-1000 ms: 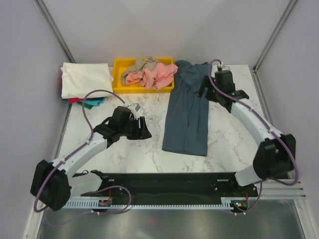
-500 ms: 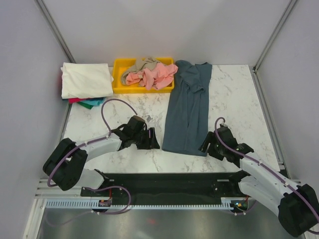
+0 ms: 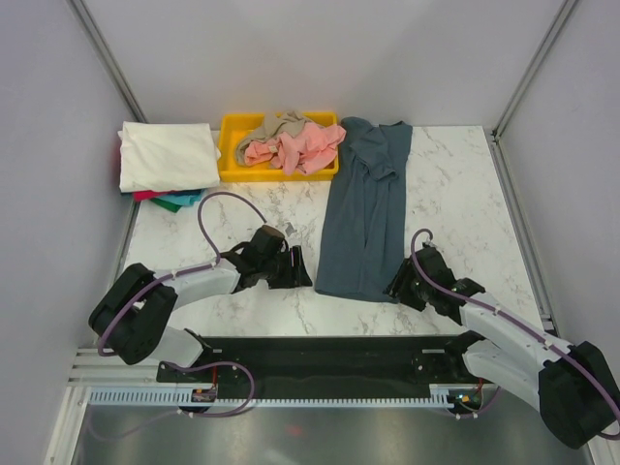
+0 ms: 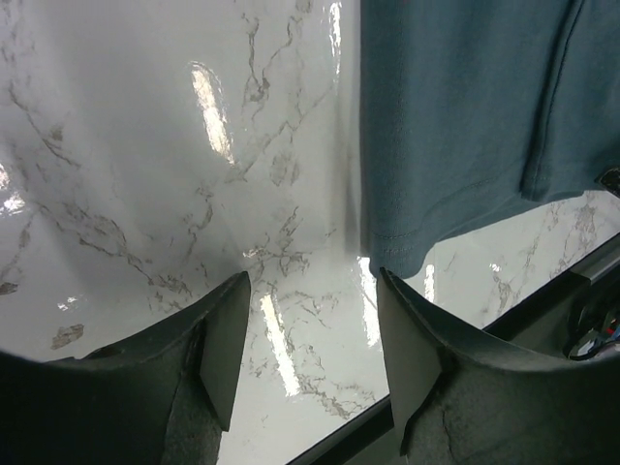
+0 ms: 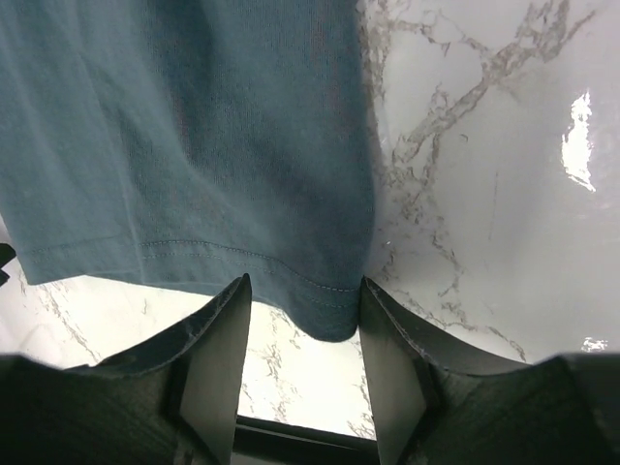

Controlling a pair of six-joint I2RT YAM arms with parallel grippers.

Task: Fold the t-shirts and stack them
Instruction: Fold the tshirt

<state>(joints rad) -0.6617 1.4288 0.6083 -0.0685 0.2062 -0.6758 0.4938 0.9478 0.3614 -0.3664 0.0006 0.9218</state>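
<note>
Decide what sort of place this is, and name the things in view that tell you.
Most likely a robotics lab test cell, not a home: a left arm and a right arm mounted on one marble-patterned table, plain panel walls closing it in, and t-shirts staged in a yellow bin.

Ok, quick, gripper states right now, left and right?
Left gripper: open, empty, beside the slate-blue t-shirt near hem corner.
Right gripper: open, the other hem corner between its jaws, not clamped.
</note>
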